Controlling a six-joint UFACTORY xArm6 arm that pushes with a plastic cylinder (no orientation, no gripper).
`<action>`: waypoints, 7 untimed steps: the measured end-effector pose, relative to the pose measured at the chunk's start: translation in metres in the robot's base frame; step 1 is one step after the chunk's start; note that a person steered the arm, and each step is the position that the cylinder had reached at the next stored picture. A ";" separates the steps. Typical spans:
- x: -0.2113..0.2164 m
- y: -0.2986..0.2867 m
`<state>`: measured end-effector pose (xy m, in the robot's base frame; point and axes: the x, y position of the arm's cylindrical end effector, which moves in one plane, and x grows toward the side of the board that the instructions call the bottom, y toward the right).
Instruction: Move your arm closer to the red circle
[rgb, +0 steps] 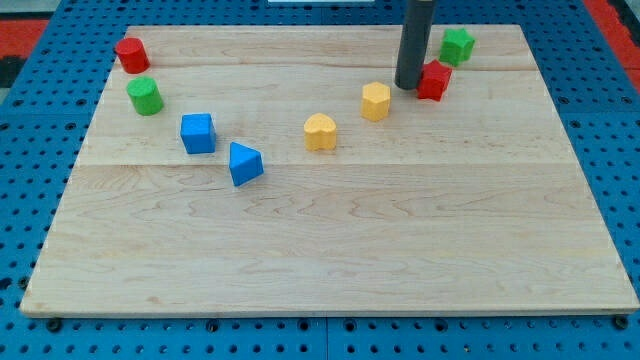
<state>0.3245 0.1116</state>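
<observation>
The red circle (131, 54) is a short red cylinder at the board's top left corner. My tip (409, 86) is the lower end of the dark rod, near the view's top right of centre. It stands far to the right of the red circle, with most of the board's width between them. The tip sits right beside a red star-like block (434, 80), on its left side, and just right of a yellow hexagon block (376, 101).
A green cylinder (145, 96) lies just below the red circle. A blue cube (198, 133) and a blue triangular block (244, 164) lie left of centre. A yellow heart block (320, 131) is mid-board. A green block (457, 45) sits top right. The wooden board (330, 250) rests on a blue grid.
</observation>
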 end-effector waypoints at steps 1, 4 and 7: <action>0.034 -0.021; -0.073 -0.185; -0.131 -0.252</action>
<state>0.1935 -0.1403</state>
